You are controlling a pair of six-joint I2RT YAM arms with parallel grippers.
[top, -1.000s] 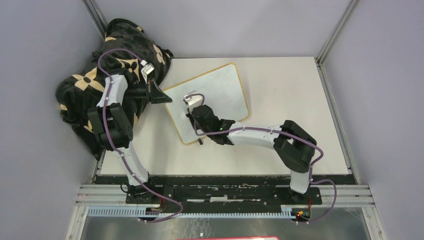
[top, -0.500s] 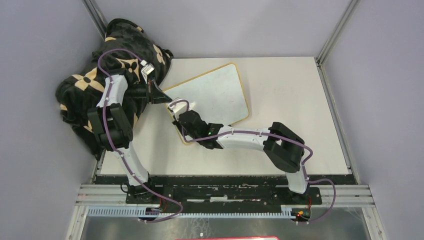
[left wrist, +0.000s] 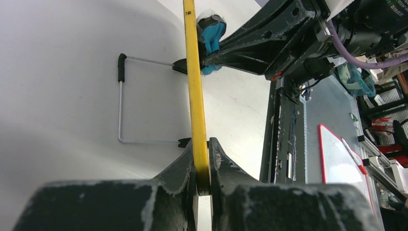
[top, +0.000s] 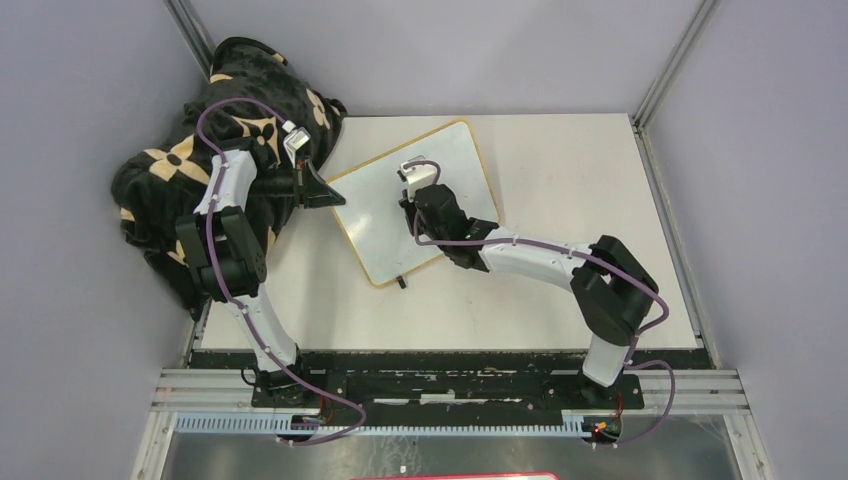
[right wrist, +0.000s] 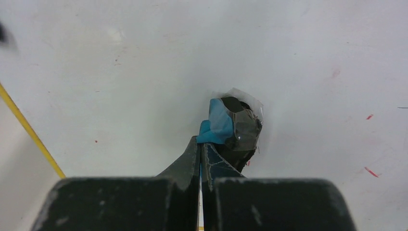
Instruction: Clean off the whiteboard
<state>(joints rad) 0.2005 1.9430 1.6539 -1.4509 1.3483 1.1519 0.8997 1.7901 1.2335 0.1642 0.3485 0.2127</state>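
The whiteboard (top: 375, 215) lies tilted on the table at the back left, with its yellow frame and two small black feet. My left gripper (top: 322, 190) is shut on its left frame edge (left wrist: 195, 96); the jaws clamp the yellow strip (left wrist: 202, 144). My right gripper (top: 412, 200) is shut on a blue and black eraser pad (right wrist: 231, 125) pressed onto the board's middle. The pad also shows in the left wrist view (left wrist: 211, 36). In the right wrist view the board surface (right wrist: 120, 72) is mostly white, with a few faint red specks (right wrist: 370, 171) left.
The black-and-tan flowered blanket (top: 170, 180) is heaped at the far left corner behind my left arm. The white table (top: 580, 180) extends right of the board. Grey walls and metal posts enclose it. The board's wire stand (left wrist: 120, 96) shows underneath.
My right gripper swept with the eraser from the board's near-left corner up and to the right, to its middle. The left gripper has kept its hold on the frame.
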